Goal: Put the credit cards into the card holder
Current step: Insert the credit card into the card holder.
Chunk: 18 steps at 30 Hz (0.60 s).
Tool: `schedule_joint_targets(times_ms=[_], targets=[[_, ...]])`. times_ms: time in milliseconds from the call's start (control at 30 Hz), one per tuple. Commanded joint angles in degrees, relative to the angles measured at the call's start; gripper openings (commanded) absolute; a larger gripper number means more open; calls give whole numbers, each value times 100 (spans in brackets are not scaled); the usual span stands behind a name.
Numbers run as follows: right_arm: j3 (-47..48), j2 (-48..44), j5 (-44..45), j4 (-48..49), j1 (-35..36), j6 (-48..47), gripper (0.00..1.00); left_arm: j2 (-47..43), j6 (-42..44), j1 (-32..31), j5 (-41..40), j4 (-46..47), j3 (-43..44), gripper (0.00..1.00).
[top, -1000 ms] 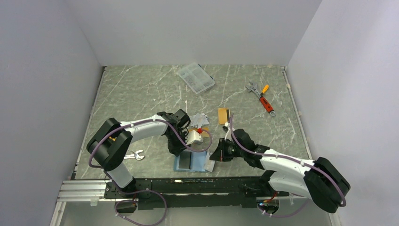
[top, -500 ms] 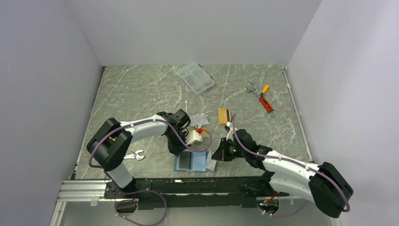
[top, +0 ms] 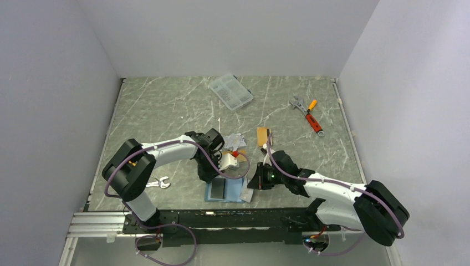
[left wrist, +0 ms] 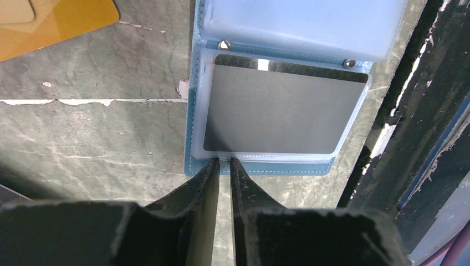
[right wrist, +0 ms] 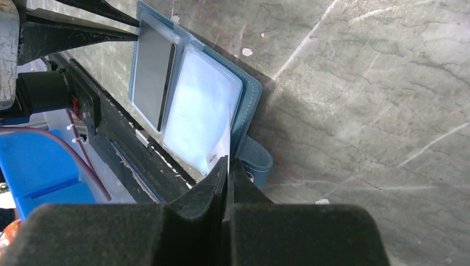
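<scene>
Open card holder lies at the table's near edge beside the black rail, with a grey card sleeved in its left leaf, long axis front-to-back. Left gripper, jaws a sliver apart, meets the holder's left edge, grip unclear. Right gripper clamps a pale card edge-up at the right leaf.

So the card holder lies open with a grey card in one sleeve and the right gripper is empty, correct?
Not empty: the right gripper is shut on a thin card, edge-on above the card holder; the right wrist view shows it.

The arms are white-shelled with black joints (purple cables trail along each).
</scene>
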Motion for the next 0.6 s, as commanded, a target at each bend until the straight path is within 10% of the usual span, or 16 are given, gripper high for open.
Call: schedule_joint_targets(times_ms=[0, 567], targets=[[151, 210, 125, 111, 67, -180, 0, -65, 87, -56, 53, -105, -117, 19], [311, 924, 315, 510, 96, 2, 0, -499, 138, -52, 330, -560, 353, 18]])
